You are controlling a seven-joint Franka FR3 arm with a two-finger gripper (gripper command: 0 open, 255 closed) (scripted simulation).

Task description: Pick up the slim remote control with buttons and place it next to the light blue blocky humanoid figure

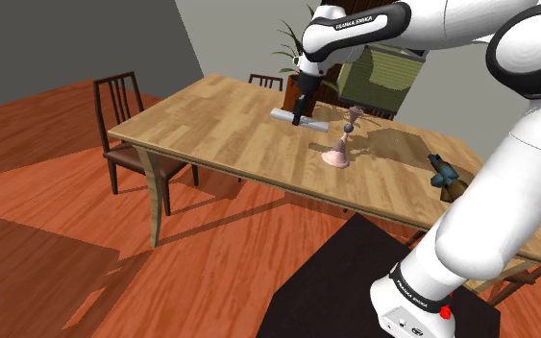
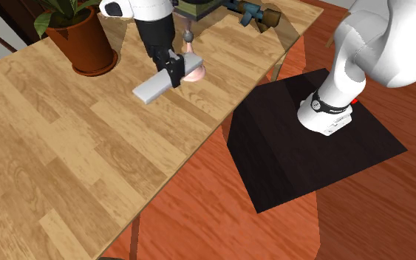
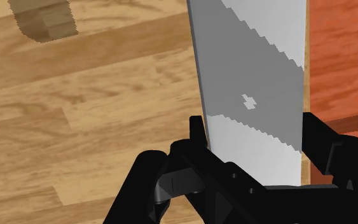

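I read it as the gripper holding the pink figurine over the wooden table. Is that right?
Not quite. The gripper is shut on the grey remote, not the pink figurine, which stands on the wooden table. The wrist view shows the remote clasped between the fingers.

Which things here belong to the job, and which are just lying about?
Job: grey remote, gripper clasping it, blue blocky figure.
Lying about: pink flared object, potted plant, dining chair.
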